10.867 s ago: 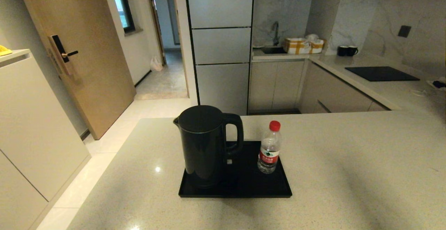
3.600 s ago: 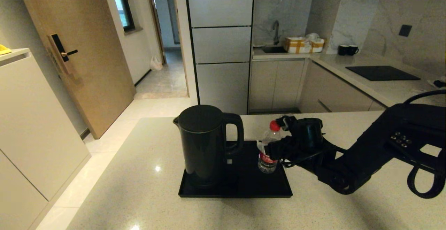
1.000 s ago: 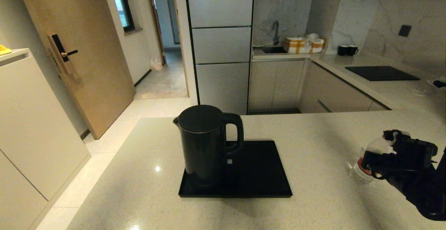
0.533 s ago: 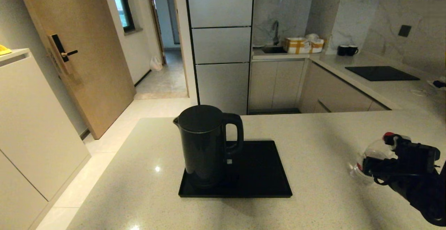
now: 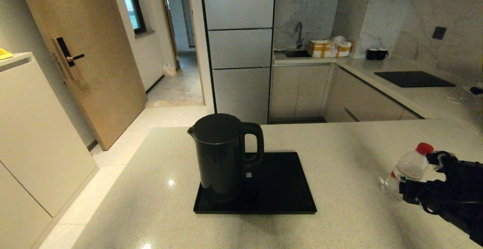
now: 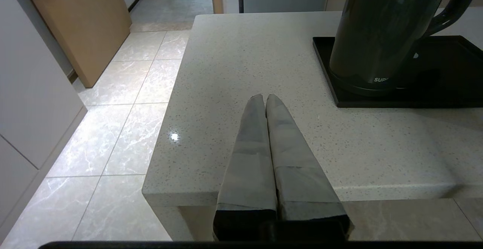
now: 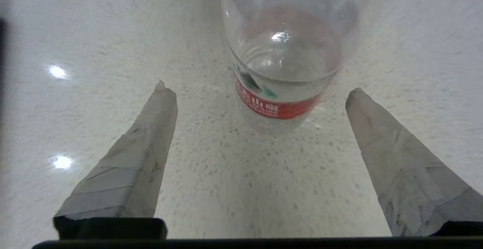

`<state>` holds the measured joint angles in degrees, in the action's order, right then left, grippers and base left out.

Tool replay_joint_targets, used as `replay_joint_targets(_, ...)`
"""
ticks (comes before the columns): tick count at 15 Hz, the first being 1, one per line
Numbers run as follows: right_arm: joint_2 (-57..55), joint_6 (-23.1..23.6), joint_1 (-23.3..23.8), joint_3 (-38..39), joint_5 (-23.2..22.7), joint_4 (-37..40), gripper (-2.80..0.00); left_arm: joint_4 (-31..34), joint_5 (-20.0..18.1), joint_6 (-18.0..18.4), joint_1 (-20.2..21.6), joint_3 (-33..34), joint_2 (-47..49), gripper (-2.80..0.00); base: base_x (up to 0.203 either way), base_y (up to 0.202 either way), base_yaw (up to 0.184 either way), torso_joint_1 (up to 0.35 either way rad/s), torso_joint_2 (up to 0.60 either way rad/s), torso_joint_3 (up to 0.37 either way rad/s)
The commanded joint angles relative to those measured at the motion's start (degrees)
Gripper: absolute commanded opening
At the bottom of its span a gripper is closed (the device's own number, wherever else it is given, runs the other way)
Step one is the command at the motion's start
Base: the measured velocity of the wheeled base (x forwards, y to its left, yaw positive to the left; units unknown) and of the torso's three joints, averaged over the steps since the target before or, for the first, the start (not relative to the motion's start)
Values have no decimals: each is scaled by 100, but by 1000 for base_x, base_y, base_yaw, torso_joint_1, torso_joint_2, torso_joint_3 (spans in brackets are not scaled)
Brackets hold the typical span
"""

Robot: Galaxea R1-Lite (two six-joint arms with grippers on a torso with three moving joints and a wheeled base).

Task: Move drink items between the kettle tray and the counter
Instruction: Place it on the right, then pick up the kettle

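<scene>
The water bottle (image 7: 285, 58) stands upright on the bench (image 5: 339, 158), just ahead of the right gripper (image 7: 260, 90), centred between wide, empty jaws; left gripper (image 6: 265, 100) parked, jaws together.

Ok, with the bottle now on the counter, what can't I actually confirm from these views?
- Water bottle base: in the head view it shows only faintly; the right wrist view cuts off its cap.
- Kettle base on the tray: hidden under the kettle in the head and left wrist views.
- Mugs: too small to detail.
- Left gripper: only the wrist view shows it.
</scene>
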<state>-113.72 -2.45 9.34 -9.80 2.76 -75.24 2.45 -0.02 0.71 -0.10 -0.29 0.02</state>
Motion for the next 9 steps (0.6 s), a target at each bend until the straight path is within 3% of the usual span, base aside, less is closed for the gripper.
replay_joint_targets(1, 817, 5, 8, 156, -1, -17, 0, 1, -4, 0, 1, 3, -2, -280, 0, 0, 0, 0, 0, 0)
replay_joint_targets(5, 2509, 69, 46, -140, 26, 904, 0, 1, 2, 0, 1, 3, -2, -280, 0, 0, 0, 0, 0, 0)
replay_joint_targets(7, 3875, 71, -50, -882, -14, 2752, 0, 1, 2, 0, 1, 3, -2, -280, 0, 0, 0, 0, 0, 0)
replay_joint_targets(8, 4556, 30, -178, -1464, -60, 4326, -280, 1, 2, 0, 1, 3, -2, -280, 0, 0, 0, 0, 0, 0)
replay_joint_targets(9, 5204, -19, -381, -2101, -96, 5951, -280, 1, 2, 0, 1, 3, -2, -280, 0, 0, 0, 0, 0, 0)
